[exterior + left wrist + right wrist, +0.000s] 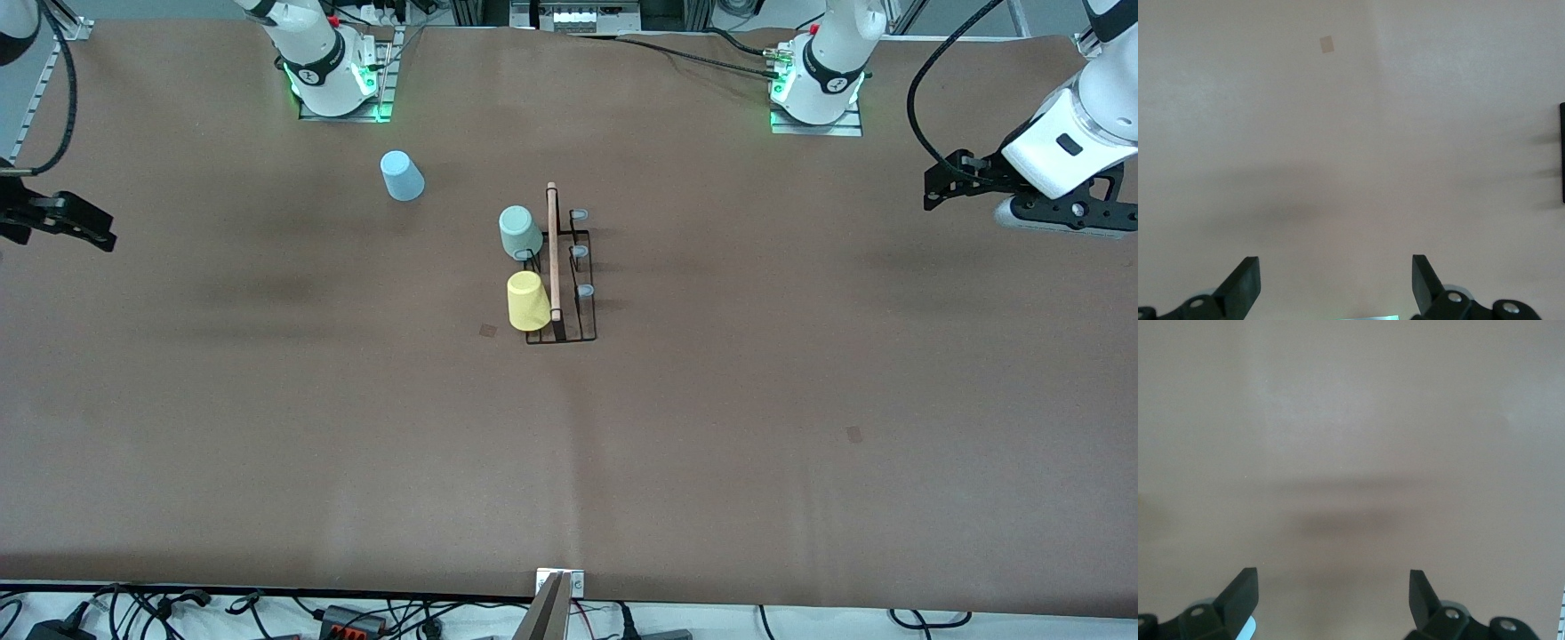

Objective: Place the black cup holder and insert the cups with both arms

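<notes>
The black cup holder (574,331) stands at the table's middle, its wooden rod handle (553,249) on top. A mint green cup (519,232) and a yellow cup (526,300) sit upside down on pegs on the side toward the right arm's end. Three grey-tipped pegs (580,252) on the side toward the left arm's end are bare. A light blue cup (402,175) stands upside down on the table near the right arm's base. My left gripper (933,187) (1335,267) is open and empty over bare table. My right gripper (100,233) (1332,580) is likewise open and empty.
The brown table (711,427) carries small darker patches (487,330) (854,434). Both arm bases (333,80) (818,89) stand along the edge farthest from the front camera. Cables (356,613) lie past the near edge.
</notes>
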`<state>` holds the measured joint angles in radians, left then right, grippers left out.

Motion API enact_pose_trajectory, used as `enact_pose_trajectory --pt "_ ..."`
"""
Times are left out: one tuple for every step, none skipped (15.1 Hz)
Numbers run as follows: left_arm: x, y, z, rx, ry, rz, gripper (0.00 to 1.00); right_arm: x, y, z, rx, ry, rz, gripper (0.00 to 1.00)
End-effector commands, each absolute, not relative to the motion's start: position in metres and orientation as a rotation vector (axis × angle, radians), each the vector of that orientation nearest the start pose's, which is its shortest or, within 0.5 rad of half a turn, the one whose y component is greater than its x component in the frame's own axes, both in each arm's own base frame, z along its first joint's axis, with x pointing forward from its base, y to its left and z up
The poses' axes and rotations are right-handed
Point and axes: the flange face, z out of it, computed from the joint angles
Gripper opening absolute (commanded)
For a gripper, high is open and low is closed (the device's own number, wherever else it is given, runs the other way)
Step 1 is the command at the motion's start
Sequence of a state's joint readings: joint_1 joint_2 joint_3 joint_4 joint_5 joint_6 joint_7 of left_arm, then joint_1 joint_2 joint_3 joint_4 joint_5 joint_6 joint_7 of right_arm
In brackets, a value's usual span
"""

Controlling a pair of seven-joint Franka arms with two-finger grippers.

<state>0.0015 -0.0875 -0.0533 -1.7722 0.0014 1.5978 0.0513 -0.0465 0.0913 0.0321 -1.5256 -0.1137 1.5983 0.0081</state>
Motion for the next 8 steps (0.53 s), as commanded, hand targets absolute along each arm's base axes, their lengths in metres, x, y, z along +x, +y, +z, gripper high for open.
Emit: enact_pose_trajectory --pt "0.517 -0.028 0.585 -3.113 0.156 0.132 1.0 0.585 -0.008 0.596 -3.218 0.035 0.035 1.0" --pt "0.517 -0.028 0.585 -3.113 0.156 0.129 1.0 0.585 -0.011 0.596 -3.178 0.054 0.026 1.0" --pt "0.517 -0.028 0.585 -3.113 0.156 0.127 1.0 0.584 -0.022 0.596 -3.16 0.088 0.027 1.0" --pt "0.517 -0.028 0.585 -3.113 0.156 0.127 1.0 0.585 -0.028 0.596 -3.153 0.108 0.019 1.0" --pt "0.517 -0.028 0.585 -3.114 0.154 0.125 1.0 0.584 -0.027 0.595 -3.148 0.108 0.0 1.0" --pt "0.517 -0.028 0.585 -3.114 0.154 0.125 1.0 0.584 -0.026 0.594 -3.14 0.106 -0.026 1.0" --pt "0.517 -0.028 0.585 -3.113 0.156 0.122 1.0 0.583 -0.026 0.594 -3.139 0.111 -0.02 1.0" --pt "0.517 -0.028 0.585 -3.114 0.154 0.122 1.0 0.58 -0.032 0.595 -3.132 0.137 -0.015 1.0"
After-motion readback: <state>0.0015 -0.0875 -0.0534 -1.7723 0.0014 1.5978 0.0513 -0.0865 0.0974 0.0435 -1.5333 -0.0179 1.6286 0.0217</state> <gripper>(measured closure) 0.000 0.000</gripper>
